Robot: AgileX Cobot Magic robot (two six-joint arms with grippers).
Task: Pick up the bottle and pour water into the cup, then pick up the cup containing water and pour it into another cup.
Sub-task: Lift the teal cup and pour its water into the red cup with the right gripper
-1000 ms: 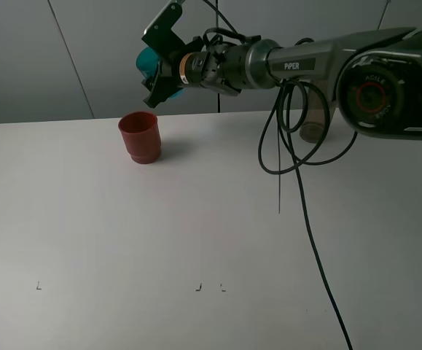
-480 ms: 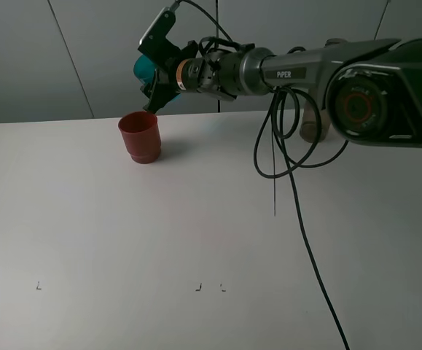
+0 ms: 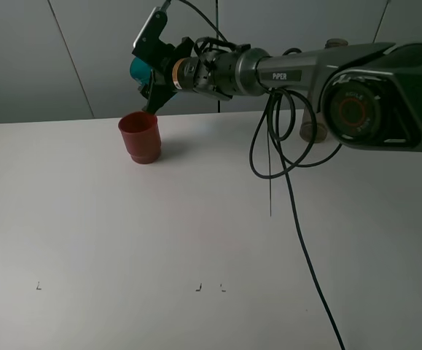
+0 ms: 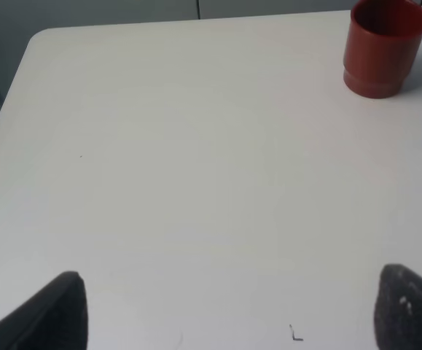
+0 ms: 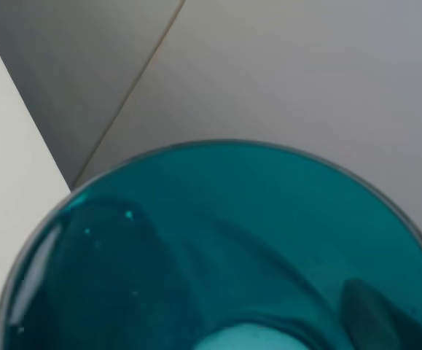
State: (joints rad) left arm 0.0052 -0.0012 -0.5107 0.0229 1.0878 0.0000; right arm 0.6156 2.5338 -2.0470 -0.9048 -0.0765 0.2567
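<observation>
My right gripper (image 3: 151, 67) reaches across to the back left and is shut on the teal see-through cup (image 3: 138, 71), held tilted in the air just above the red cup (image 3: 139, 136). The teal cup fills the right wrist view (image 5: 218, 248). The red cup stands upright on the white table (image 3: 196, 233) and also shows in the left wrist view (image 4: 382, 47). The grey-brown bottle (image 3: 313, 131) stands at the back right, mostly hidden behind the right arm. My left gripper (image 4: 232, 313) is open and empty over the table, well away from the red cup.
Black cables (image 3: 270, 168) hang from the right arm over the table's middle. Small black marks (image 3: 198, 288) lie near the front. The table's left edge and corner (image 4: 28, 51) show in the left wrist view. A grey wall stands behind.
My right gripper has shifted a little to the left with the teal cup and rotated, tipping it further over the red cup. The red cup has not moved.
</observation>
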